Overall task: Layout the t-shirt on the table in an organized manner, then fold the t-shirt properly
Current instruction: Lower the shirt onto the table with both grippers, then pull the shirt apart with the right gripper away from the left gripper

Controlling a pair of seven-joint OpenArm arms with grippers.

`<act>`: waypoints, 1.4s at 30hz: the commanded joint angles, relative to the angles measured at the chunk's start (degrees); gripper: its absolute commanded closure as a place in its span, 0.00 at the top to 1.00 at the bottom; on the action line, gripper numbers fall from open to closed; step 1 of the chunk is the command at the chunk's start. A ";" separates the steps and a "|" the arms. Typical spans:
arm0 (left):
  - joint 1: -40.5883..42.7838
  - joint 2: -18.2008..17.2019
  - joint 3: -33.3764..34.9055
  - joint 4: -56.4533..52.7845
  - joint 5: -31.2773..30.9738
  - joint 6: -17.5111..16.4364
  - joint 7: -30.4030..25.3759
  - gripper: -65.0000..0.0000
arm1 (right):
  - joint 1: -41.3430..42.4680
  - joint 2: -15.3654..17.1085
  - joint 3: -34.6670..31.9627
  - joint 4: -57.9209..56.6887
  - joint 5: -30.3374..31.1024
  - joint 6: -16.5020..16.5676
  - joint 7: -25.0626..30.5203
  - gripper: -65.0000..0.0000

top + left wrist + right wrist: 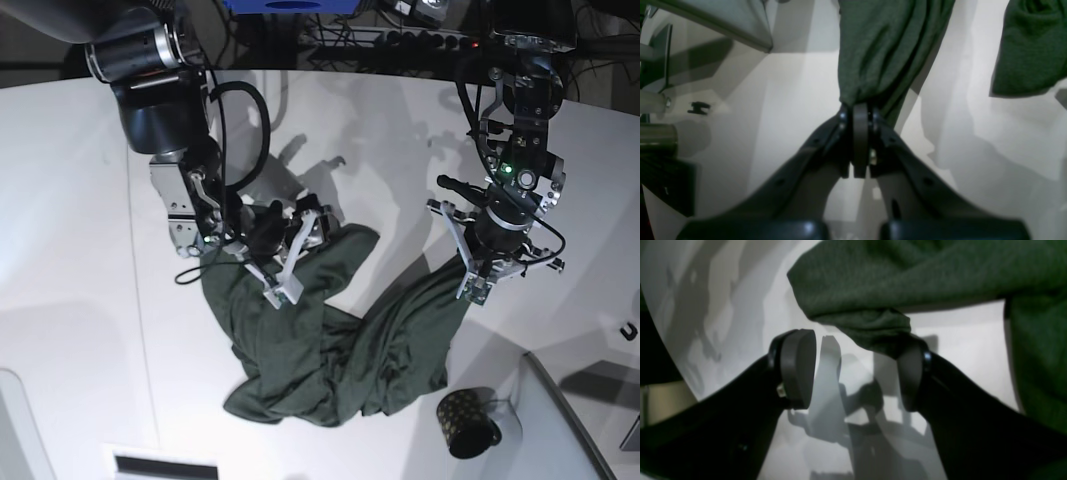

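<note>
Our left gripper [860, 110] is clamped on a bunched edge of the t-shirt [330, 350], which lies crumpled on the table [70, 200]; our right gripper [853, 370] gapes empty beside a fold. We judge we are mid-layout; next, close the right and spread

Black two-armed robot with looping cables, grey jaws pads, silver screws.
</note>
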 commanded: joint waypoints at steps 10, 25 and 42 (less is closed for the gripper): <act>-0.84 -0.52 -0.24 1.26 0.67 0.31 -0.97 0.00 | -2.75 0.08 -7.98 12.09 -0.41 -12.57 2.20 0.57; -0.31 -0.69 -7.36 1.26 0.32 0.05 -0.97 0.00 | 0.50 -0.45 -21.43 1.36 -0.06 -27.25 13.19 0.70; 6.20 -3.15 -7.10 0.73 0.85 0.13 -0.97 0.00 | -20.25 13.70 -21.08 29.40 -0.06 -27.34 1.68 0.00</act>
